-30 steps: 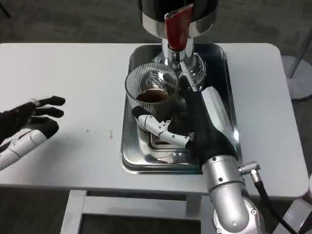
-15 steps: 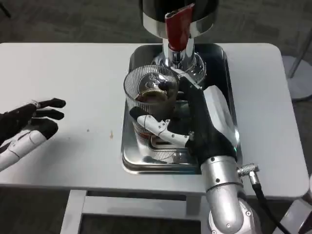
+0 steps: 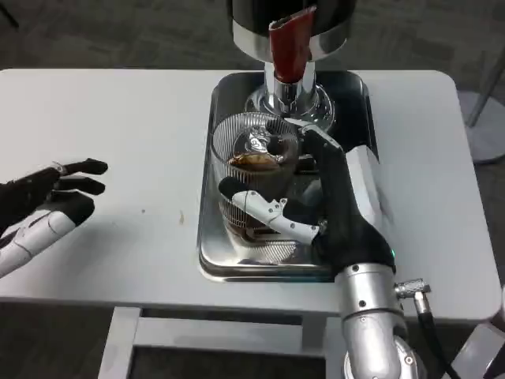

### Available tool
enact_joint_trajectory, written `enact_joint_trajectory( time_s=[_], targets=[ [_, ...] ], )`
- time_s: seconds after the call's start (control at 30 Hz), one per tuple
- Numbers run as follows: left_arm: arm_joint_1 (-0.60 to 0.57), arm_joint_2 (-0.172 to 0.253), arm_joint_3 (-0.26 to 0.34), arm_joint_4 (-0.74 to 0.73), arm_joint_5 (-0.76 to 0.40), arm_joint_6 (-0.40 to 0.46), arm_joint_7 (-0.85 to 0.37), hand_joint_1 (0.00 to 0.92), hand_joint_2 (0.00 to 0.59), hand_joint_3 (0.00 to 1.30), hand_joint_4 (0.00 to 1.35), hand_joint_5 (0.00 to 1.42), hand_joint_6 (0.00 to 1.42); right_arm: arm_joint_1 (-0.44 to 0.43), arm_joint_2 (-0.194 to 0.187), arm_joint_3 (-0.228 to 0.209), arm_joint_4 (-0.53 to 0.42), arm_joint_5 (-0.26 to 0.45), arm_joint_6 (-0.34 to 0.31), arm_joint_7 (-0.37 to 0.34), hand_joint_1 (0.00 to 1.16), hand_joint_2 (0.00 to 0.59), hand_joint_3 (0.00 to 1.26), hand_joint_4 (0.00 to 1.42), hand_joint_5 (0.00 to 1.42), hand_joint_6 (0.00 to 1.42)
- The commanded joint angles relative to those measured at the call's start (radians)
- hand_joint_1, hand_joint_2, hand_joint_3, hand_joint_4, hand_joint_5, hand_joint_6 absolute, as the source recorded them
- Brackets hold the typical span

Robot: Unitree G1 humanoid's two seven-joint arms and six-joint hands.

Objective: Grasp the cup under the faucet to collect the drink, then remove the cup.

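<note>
Cup, clear and ribbed, sits in the right hand, whose fingers wrap its lower wall from the side so it stays upright with dark drink inside. It is over the steel tray, just in front of the faucet and slightly left of the spout, probably so any drips land in the tray. Collecting looks done; pulling the cup clear is the remaining step. Left hand hovers far left of the tray above the white table, fingers spread, holding nothing, likely waiting.
</note>
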State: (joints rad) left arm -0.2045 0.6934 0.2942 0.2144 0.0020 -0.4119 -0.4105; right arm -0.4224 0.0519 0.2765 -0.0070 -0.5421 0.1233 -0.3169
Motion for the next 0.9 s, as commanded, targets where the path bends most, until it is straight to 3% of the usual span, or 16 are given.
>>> enact_joint_trajectory(
  time_s=[0.03,0.3,0.53,0.9],
  targets=[
    [0.021,0.016,-0.001,-0.019,-0.007,-0.003,-0.013,0.0,0.091,0.28,0.32,0.35,0.33,0.049,0.007,-0.016,-0.012,0.005,-0.022,-0.026,0.68,0.258,0.51,0.63,0.73,1.16],
    [0.033,0.014,0.002,-0.044,-0.008,0.006,-0.012,0.0,0.091,0.28,0.33,0.34,0.33,0.076,0.008,-0.03,-0.031,0.004,-0.068,-0.058,0.69,0.25,0.6,0.74,0.83,1.27],
    [0.038,0.014,0.005,-0.057,-0.01,0.008,-0.01,0.0,0.091,0.28,0.33,0.34,0.33,0.104,-0.007,-0.038,-0.073,-0.001,-0.077,-0.055,0.7,0.24,0.74,0.88,1.02,1.42],
    [0.034,0.015,0.007,-0.064,-0.012,0.008,-0.01,0.0,0.091,0.28,0.33,0.34,0.33,0.157,-0.044,-0.054,-0.156,0.0,-0.076,-0.022,0.75,0.229,0.87,0.99,1.18,1.42]
  ],
)
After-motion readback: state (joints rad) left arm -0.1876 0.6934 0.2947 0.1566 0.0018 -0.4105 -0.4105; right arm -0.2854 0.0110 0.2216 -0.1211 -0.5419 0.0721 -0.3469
